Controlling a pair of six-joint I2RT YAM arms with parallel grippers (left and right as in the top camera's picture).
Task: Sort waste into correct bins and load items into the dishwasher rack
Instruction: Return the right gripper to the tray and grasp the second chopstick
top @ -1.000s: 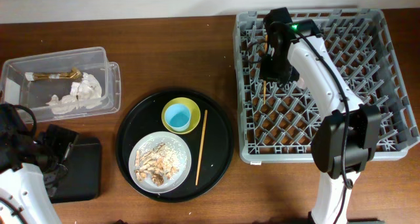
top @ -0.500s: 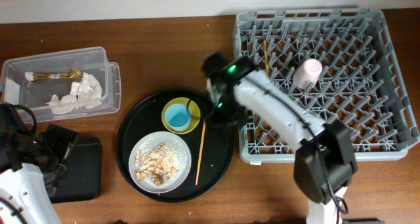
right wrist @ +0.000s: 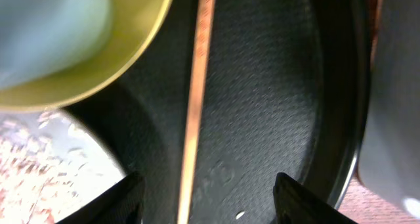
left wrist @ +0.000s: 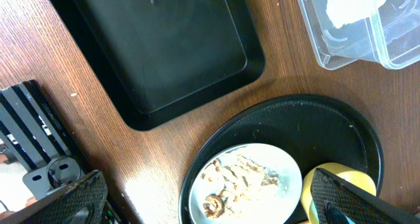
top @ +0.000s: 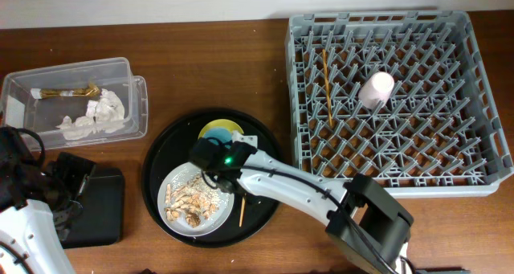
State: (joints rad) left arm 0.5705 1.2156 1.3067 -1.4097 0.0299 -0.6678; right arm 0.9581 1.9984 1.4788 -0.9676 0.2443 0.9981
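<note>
This looks like a robotics lab bench staged as a dish-clearing station. A large square grey plastic grid rack (top: 294, 105) sits straight on a bare brown wooden table (top: 209, 65). Beside it are a clear rectangular plastic tub (top: 120, 63) and a large round black tray (top: 157, 161). A white-shelled robot arm (top: 289, 184) reaches over them, and a plain pale wall (top: 144, 2) runs along the far edge.

You have one pink cup (top: 376, 89), one blue cup (right wrist: 46, 27), two chopsticks (top: 328, 89), one yellow bowl (top: 234, 129), one plate (left wrist: 292, 175), one rack (top: 474, 105), one clear tub (top: 120, 65), one round tray (top: 157, 173) and one rectangular tray (left wrist: 164, 46).
</note>
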